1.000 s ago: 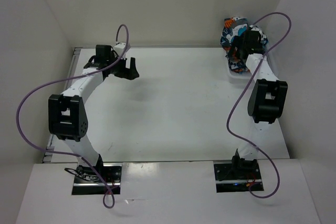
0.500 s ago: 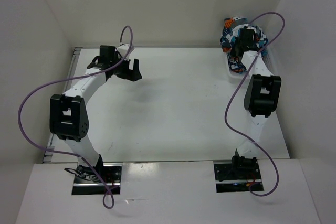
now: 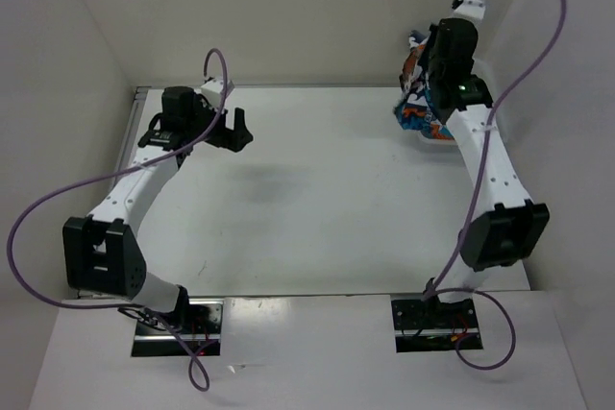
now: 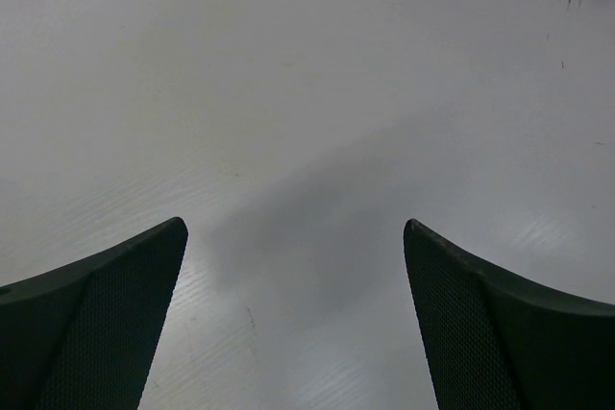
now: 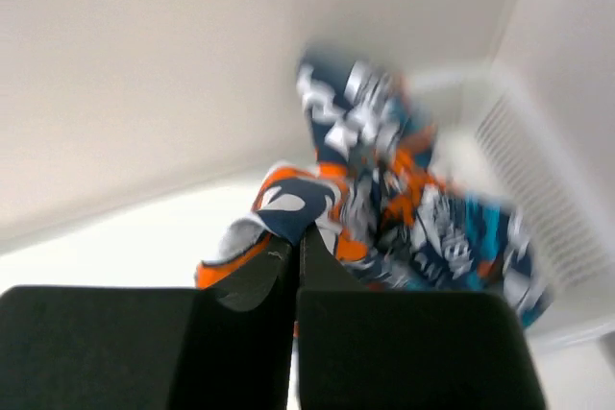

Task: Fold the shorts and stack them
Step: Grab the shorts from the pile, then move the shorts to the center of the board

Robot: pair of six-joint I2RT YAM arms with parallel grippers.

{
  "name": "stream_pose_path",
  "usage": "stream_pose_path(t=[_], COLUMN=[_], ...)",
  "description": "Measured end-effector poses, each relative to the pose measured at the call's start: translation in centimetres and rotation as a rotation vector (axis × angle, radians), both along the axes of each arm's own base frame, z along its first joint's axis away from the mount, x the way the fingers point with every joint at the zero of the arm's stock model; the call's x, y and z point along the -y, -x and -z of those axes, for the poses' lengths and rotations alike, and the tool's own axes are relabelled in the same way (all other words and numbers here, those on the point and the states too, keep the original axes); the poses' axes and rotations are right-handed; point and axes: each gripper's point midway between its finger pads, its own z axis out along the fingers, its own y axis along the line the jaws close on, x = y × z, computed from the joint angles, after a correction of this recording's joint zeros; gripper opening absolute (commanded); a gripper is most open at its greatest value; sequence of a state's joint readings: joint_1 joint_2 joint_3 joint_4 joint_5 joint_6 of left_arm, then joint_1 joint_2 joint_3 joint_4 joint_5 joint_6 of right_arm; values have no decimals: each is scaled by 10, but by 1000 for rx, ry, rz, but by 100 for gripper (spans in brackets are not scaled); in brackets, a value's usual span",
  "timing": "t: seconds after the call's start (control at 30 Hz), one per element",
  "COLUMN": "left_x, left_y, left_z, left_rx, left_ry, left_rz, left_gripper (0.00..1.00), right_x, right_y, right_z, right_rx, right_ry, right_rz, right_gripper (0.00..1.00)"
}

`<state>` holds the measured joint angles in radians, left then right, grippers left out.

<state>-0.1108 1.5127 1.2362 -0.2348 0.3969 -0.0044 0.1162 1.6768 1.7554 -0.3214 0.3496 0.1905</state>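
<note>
White bench (image 3: 327,208) surface fills the left wrist view. The left hand (image 3: 233,130) hovers over the bench's left half, its two dark fingers (image 4: 96,333) spread wide and grasping nothing. Farther back, the right arm stretches to the far right corner, where the right hand (image 5: 296,242) is clenched on an orange-and-navy edge of the shorts (image 3: 418,120). The rest of the fabric hangs bunched beyond the fingertips, a blurred tangle of teal, orange, navy and white, over a white slatted basket (image 5: 538,160). Whether the cloth touches the basket cannot be told. Behind it all stands the pale back wall (image 3: 317,7).
</note>
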Motion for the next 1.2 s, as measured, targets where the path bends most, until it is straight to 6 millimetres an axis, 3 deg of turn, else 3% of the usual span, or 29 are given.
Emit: stream_pose_path(t=[0.2, 0.3, 0.4, 0.5, 0.6, 0.73, 0.77, 0.83, 0.87, 0.93, 0.97, 1.07, 1.2], left_x=[-7, -14, -29, -49, -62, -70, -71, -73, -73, -74, -74, -77, -90], left_y=[29, 44, 56, 66, 72, 73, 73, 74, 74, 74, 74, 75, 77], left_z=[-41, -68, -96, -119, -132, -133, -131, -127, -125, -120, -116, -98, -64], left_rx=[133, 211, 296, 365, 401, 401, 395, 385, 379, 364, 353, 312, 234], left_ry=[3, 6, 11, 9, 6, 4, 3, 3, 2, 2, 1, -8, -38], left_rz=[-22, -39, -78, -131, -163, -182, -185, -190, -191, -191, -193, -212, -275], left_gripper=[100, 100, 100, 100, 100, 100, 100, 100, 100, 100, 100, 100, 100], right_x=[11, -5, -44, -94, -143, -202, -232, -300, -328, -377, -391, -393, -357], right_y=[58, 76, 91, 103, 107, 98, 100, 111, 116, 125, 126, 118, 107], right_z=[-143, -204, -238, -241, -224, -187, -172, -140, -121, -81, -59, 6, 74], right_rx=[314, 460, 550, 571, 538, 459, 425, 360, 315, 231, 179, 21, -148], right_ry=[68, 76, 87, 85, 58, 75, 83, 92, 96, 106, 114, 147, 179], right_rz=[19, -93, -314, -543, -746, -880, -935, -1057, -1107, -1192, -1213, -1192, -1128], right_gripper=[0, 0, 0, 0, 0, 0, 7, 44, 68, 85, 91, 92, 92])
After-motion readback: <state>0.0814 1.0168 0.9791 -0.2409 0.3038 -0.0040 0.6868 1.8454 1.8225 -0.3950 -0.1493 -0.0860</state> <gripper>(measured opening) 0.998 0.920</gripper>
